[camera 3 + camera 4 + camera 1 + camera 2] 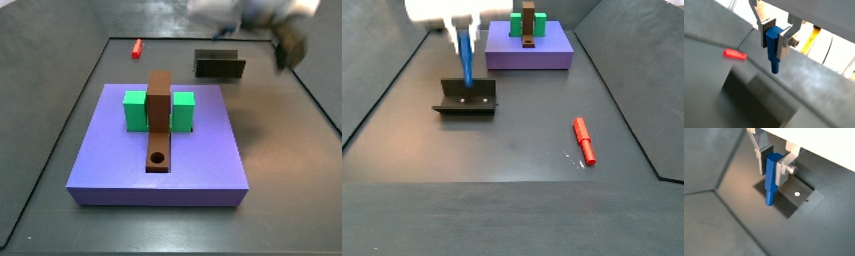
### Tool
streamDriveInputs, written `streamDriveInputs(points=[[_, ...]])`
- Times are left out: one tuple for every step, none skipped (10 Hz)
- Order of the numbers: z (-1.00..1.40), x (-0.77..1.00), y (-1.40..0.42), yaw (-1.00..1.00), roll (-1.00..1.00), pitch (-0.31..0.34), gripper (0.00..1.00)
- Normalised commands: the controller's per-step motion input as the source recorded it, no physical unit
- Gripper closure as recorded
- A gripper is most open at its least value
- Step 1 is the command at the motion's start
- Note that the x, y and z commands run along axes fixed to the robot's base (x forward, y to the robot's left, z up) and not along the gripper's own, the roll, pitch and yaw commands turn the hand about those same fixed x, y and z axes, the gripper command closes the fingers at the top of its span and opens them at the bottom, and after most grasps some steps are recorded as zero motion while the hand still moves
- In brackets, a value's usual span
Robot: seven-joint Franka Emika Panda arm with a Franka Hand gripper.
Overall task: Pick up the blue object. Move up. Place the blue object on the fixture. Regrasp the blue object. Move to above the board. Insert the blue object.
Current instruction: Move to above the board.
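Peg [771, 180], blue and slim, hangs at a slant between the 2 fingers [785, 168] of the gripper [773, 164], which is closed on its upper part; its lower end points down over the fixture [794, 195]. In both wrist views the silver plates press the peg from either side, and most of its length sticks out below them [773, 47]. In a side view the peg [468, 58] stands over the fixture [466, 100], its tip at or just above the top edge; whether it touches cannot be told. The gripper [464, 30] sits above, under the white wrist. To the right and nearer on the floor lies a red peg [584, 140], well apart from the fixture; it also shows in a wrist view [734, 54]. Farther back is the board [529, 50]. In a side view the board [163, 150] carries 2 green blocks [138, 111] and a brown bar [159, 121] with 1 round hole near its near end; the arm there is a blur above the fixture [219, 66].
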Motion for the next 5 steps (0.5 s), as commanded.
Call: streamDriveInputs(points=[[1.4, -0.05, 0.02, 0.0, -0.07, -0.054, 1.0], [1.4, -0.04, 0.0, -0.01, -0.04, -0.03, 1.0], [1.4, -0.03, -0.01, -0.03, -0.02, 0.003, 1.0], [1.4, -0.02, 0.0, -0.03, -0.01, 0.009, 1.0], [0.81, 0.0, -0.01, -0.02, 0.0, 0.035, 1.0]])
